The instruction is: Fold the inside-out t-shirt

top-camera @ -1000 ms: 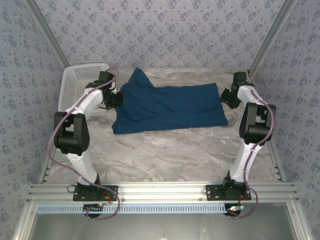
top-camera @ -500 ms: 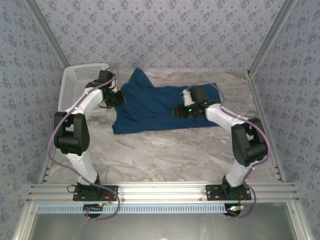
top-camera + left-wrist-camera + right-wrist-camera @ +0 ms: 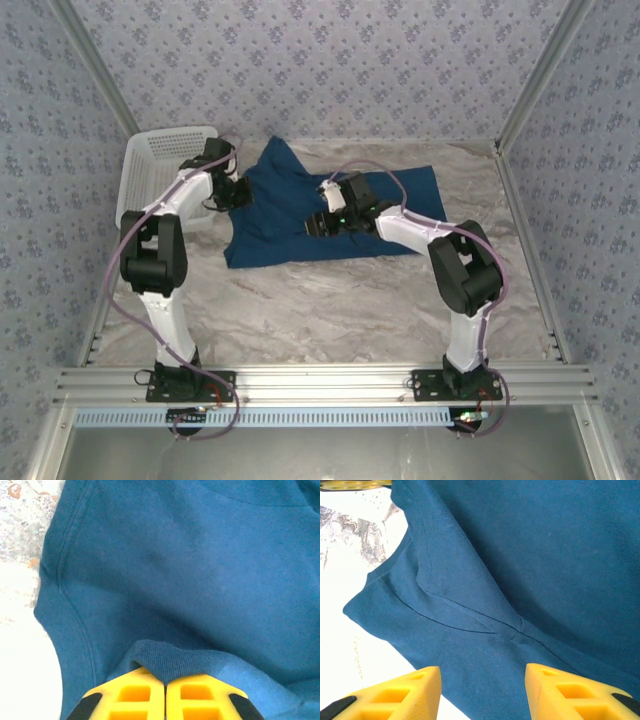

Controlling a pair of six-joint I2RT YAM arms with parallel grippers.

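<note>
Right wrist: t-shirt (image 3: 520,555) beneath right gripper (image 3: 482,682)

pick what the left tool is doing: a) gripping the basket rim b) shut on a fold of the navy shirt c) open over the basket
B: the left wrist view shows the left tool closed with a raised fold of the t-shirt pinched at its tip.

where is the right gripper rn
In the top view the right gripper is open over the middle of the t-shirt, to the right of the left gripper pinching its edge.
</note>
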